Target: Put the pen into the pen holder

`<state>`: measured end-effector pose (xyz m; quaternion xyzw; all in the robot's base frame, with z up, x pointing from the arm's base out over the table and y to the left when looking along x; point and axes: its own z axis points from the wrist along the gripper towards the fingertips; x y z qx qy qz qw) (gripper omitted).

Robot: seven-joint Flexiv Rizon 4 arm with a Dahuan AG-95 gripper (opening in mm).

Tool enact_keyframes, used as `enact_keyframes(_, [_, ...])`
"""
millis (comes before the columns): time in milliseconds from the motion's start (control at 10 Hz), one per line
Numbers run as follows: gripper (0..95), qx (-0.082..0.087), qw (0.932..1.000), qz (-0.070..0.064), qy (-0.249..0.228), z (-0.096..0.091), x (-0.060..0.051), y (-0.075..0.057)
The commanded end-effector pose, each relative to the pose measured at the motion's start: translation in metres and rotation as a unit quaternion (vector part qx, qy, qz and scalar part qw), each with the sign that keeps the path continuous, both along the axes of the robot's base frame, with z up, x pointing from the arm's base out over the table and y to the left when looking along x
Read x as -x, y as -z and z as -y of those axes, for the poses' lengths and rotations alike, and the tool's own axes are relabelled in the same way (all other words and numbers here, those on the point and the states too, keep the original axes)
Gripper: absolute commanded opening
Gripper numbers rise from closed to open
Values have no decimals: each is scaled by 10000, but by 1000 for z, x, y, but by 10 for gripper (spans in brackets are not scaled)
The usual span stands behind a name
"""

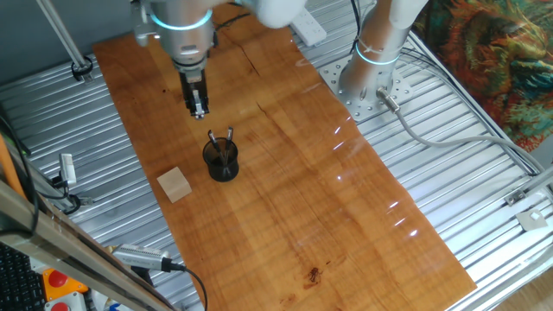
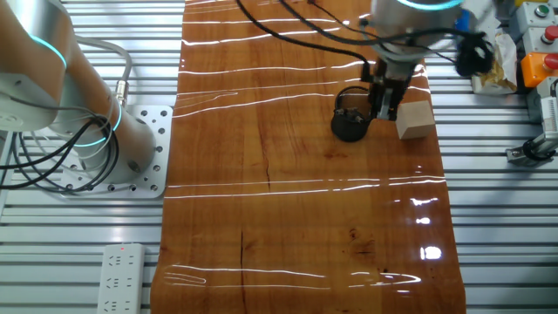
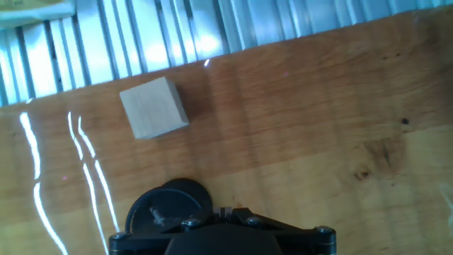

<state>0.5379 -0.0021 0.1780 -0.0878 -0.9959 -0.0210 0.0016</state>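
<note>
Wooden table (image 1: 285, 173) on a ribbed metal bench (image 1: 484, 190). Arm (image 1: 177, 22) reaches down over the table's far part; gripper (image 1: 199, 111) hangs above the board, just behind the holder (image 1: 221, 161) in one fixed view, w/ fingers close together & nothing seen between them, looks clenched. Holder upright on the table, near middle width. Pen (image 1: 213, 145) stands inside it, tilted, tip end sticking out over the rim beside a 2nd stick-like item. Block (image 1: 174, 184) lies near the holder, apart from it. Hand view: holder (image 3: 168, 209) at bottom edge, partly hidden; block (image 3: 153, 107) above it.
</note>
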Motion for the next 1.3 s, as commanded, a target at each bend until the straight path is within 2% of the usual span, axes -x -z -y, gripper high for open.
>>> enact_keyframes(100, [0,168,9971,-122,-737,0,2,2])
enact_keyframes(500, [0,206,9953,-97,-946,0,3,2])
enact_keyframes(1300, [0,216,9957,-73,-902,0,3,2])
